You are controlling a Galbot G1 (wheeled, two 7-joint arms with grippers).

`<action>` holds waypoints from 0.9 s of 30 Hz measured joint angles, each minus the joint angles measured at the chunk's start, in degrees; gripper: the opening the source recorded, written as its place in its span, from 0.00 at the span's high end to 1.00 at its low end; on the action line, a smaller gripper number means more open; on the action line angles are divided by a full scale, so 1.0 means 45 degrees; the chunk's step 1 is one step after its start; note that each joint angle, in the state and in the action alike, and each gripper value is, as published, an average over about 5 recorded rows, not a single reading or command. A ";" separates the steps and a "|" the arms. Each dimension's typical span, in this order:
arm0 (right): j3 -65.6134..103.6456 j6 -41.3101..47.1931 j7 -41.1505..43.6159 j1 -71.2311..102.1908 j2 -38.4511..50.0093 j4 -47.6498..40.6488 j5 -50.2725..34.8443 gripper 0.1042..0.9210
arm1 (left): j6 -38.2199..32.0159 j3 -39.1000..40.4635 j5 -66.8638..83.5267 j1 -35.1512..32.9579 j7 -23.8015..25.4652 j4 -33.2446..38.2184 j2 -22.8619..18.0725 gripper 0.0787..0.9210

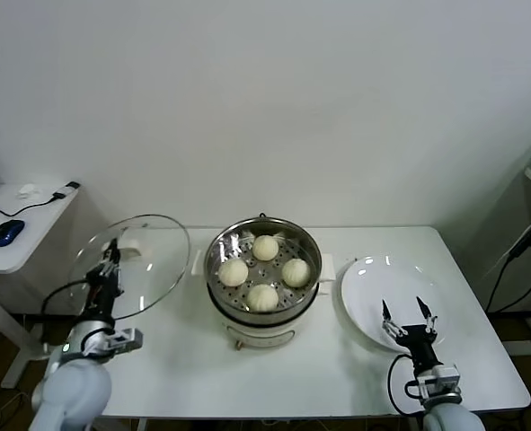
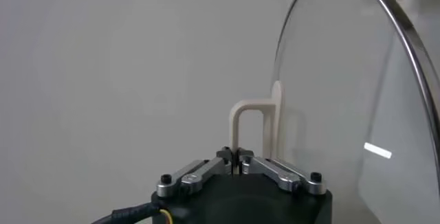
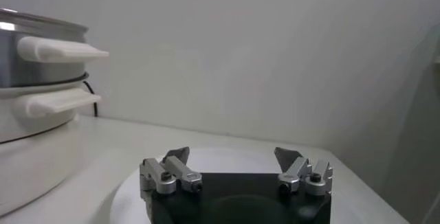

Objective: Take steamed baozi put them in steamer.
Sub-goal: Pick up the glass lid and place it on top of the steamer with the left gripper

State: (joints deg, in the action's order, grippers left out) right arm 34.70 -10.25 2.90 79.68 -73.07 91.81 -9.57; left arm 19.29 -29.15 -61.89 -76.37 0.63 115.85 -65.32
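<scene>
Several steamed baozi (image 1: pixel 263 296) lie inside the steamer (image 1: pixel 263 237), a steel pot on a cream base at the table's middle. My left gripper (image 1: pixel 110 259) is shut on the cream handle (image 2: pixel 251 124) of the round glass lid (image 1: pixel 153 241) and holds it tilted up, left of the steamer. The lid (image 2: pixel 357 102) fills much of the left wrist view. My right gripper (image 1: pixel 407 314) is open and empty over the near edge of the white plate (image 1: pixel 373 287), right of the steamer. The steamer's side and handles (image 3: pixel 58 50) show in the right wrist view.
The white plate (image 3: pixel 227 160) is bare. A side desk at far left holds a blue mouse (image 1: pixel 6 233) and cables. The white table (image 1: pixel 337 377) ends close behind my right gripper; a wall stands behind the table.
</scene>
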 measured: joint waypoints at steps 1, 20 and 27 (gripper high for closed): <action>-0.0005 -0.0021 0.0004 -0.0012 -0.0004 -0.0014 0.0014 0.12 | 0.0274 0.0340 -0.0174 0.0173 0.0199 0.0132 -0.0036 0.94; 0.0011 -0.0787 0.0136 -0.0146 -0.0333 -0.0627 0.0014 0.12 | 0.3949 0.6229 -0.4613 0.3079 0.3025 -0.0027 -0.2989 0.94; 0.0054 -0.1056 0.0014 -0.0115 -0.0422 -0.0748 -0.0016 0.12 | 0.4331 0.7231 -0.5671 0.3558 0.3211 -0.0768 -0.3985 0.94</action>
State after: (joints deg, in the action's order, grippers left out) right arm 34.94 -15.00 2.96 79.16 -74.97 88.44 -9.64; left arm 38.78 3.39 -87.40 -60.35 15.08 112.40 -83.26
